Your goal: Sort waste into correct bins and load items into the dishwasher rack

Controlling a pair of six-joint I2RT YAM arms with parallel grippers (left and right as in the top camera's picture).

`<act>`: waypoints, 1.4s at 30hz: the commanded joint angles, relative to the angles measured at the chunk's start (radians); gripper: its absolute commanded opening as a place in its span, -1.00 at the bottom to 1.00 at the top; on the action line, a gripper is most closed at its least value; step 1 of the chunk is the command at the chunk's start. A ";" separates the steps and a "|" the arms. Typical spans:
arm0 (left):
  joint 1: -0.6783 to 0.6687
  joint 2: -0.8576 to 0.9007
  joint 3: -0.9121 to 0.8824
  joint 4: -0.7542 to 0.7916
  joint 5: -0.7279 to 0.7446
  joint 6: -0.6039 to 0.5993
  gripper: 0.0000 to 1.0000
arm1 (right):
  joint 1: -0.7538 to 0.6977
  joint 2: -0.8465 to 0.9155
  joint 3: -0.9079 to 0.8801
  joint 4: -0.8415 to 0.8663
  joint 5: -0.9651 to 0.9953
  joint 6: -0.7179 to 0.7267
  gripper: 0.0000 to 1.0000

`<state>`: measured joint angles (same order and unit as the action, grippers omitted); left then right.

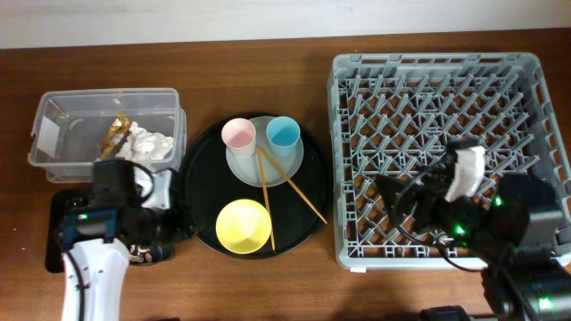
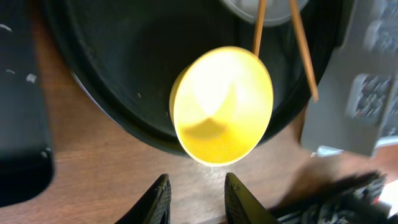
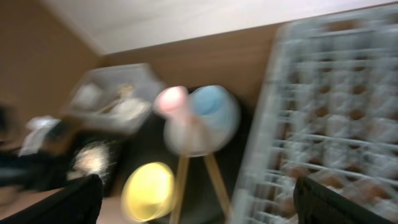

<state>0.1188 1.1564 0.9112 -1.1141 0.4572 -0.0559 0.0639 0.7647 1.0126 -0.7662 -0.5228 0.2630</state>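
Now two cups [image 1: 238,134] [image 1: 284,133], two chopsticks [image 1: 266,201], one bowl [image 1: 244,226]; left hand [image 2: 196,199] ajar, right hand [image 3: 196,186] wide, both empty.

So the left arm [image 1: 89,272] sits at the near left, with its white forearm running up from the near edge and the wrist bent so the left gripper [image 2: 196,202] points down and off to the right. Its two dark fingers [image 2: 158,199] stand just a narrow gap apart. Over on the near right, the right arm [image 1: 522,236] reaches left. The right gripper [image 3: 196,186] is spread wide, with one finger way out at each side of its blurry wrist view.
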 commanded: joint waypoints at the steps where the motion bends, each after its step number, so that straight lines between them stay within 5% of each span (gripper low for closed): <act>1: -0.103 -0.005 -0.085 0.067 -0.039 0.026 -0.43 | -0.005 0.069 0.020 -0.005 -0.201 0.008 0.85; 9: -0.256 -0.005 -0.251 0.324 -0.129 -0.083 -0.29 | -0.005 0.192 0.020 -0.095 -0.200 -0.004 0.83; 21: -0.274 -0.004 -0.256 0.356 -0.291 -0.198 -0.32 | -0.005 0.198 0.020 -0.151 -0.172 -0.049 0.84; 42: -0.328 0.160 -0.256 0.441 -0.362 -0.199 -0.31 | -0.005 0.198 0.020 -0.181 -0.132 -0.075 0.84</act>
<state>-0.2066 1.3075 0.6632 -0.6754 0.1463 -0.2474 0.0639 0.9615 1.0172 -0.9436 -0.6701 0.2020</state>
